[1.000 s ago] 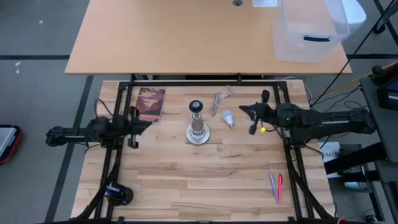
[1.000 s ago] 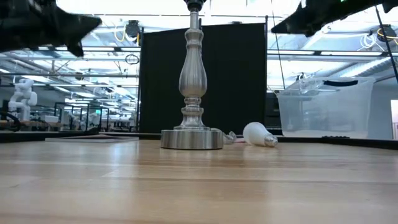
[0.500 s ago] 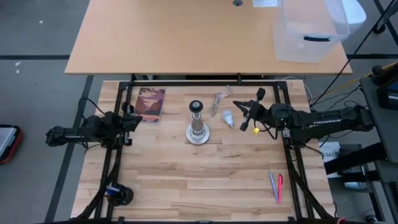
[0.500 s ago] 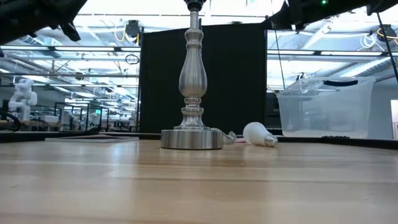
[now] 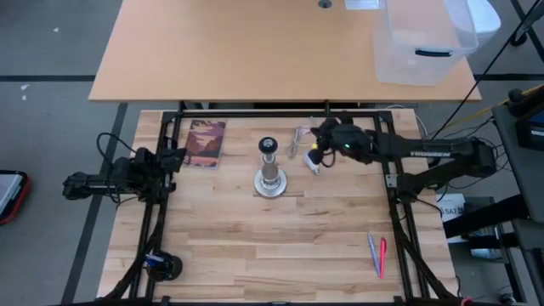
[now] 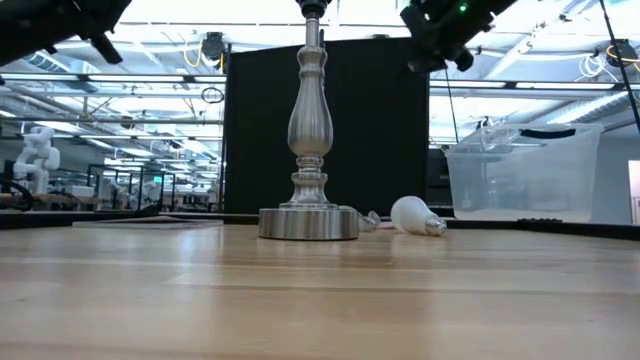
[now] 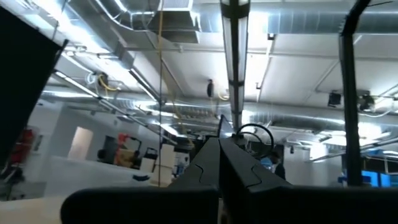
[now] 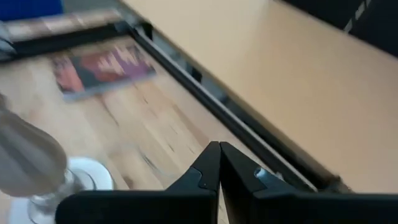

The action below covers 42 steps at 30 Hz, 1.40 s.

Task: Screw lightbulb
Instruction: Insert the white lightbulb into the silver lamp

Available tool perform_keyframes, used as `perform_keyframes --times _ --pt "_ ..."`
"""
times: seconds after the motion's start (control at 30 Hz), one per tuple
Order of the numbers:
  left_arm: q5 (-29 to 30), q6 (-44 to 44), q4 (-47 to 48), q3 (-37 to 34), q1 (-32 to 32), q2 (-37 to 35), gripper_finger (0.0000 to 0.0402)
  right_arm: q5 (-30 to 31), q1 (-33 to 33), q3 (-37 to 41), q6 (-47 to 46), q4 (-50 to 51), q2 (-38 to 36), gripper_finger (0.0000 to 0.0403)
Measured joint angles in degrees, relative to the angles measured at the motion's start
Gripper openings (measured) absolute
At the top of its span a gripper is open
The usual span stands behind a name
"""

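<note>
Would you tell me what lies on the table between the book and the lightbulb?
In the high view, the silver lamp stand stands between the book and the lightbulb; a crumpled clear wrapper also lies just beside the bulb.

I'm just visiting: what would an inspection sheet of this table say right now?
Surface: wooden table, no spills seen.
Job's things: lightbulb lies on its side beside the lamp stand, whose socket holds nothing.
Clutter: book, clear wrapper, pens, dark round object.
Grippers: right gripper above the lightbulb, shut; left gripper at the left edge, shut.
Cables: run beside the table's right side.
Surroundings: second table with a clear bin.
</note>
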State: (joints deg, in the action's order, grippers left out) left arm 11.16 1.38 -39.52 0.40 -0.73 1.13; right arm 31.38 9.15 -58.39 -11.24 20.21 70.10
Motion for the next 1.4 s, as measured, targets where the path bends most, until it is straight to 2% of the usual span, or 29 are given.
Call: perform_keyframes --times 0.1,0.23,0.37,0.47,0.6,0.8,0.93,1.07,1.2,1.4 --pt "0.41 -0.01 0.27 0.00 -0.01 0.00 0.0000 -0.15 0.73 -4.30 -1.36 6.85 2.89 0.0004" --pt "0.41 -1.24 2.45 0.00 0.00 0.00 0.0000 -0.61 1.93 -8.60 0.28 9.85 6.31 0.0004" --pt "0.36 -1.88 6.81 0.00 0.00 0.02 0.0000 -6.31 6.34 -15.24 -6.98 20.56 10.08 0.0006" --pt "0.33 -1.61 10.48 0.00 0.02 0.02 0.0000 -9.86 9.82 -16.94 -11.64 30.14 12.46 0.0025" --pt "0.26 -0.15 15.09 0.00 -0.01 0.02 0.0000 -17.29 13.60 -16.94 -13.84 35.80 15.05 0.0080" --pt "0.19 1.39 17.82 0.00 0.01 0.02 0.0000 -24.76 15.04 -16.94 -14.28 33.54 18.54 0.0203" --pt "0.20 2.83 20.57 0.00 0.00 0.02 0.0000 -26.89 15.22 -16.94 -15.40 32.73 20.86 0.0287" --pt "0.17 3.37 22.48 0.00 -0.01 0.02 0.0000 -27.32 15.20 -16.94 -16.40 33.22 24.41 0.0354" --pt "0.15 4.62 24.54 0.00 0.00 0.01 0.0000 -27.47 15.18 -16.94 -16.62 32.76 27.96 0.0391" --pt "0.09 5.64 26.09 0.02 -0.01 0.01 0.0000 -29.99 15.14 -16.94 -17.71 30.85 32.39 0.0398"
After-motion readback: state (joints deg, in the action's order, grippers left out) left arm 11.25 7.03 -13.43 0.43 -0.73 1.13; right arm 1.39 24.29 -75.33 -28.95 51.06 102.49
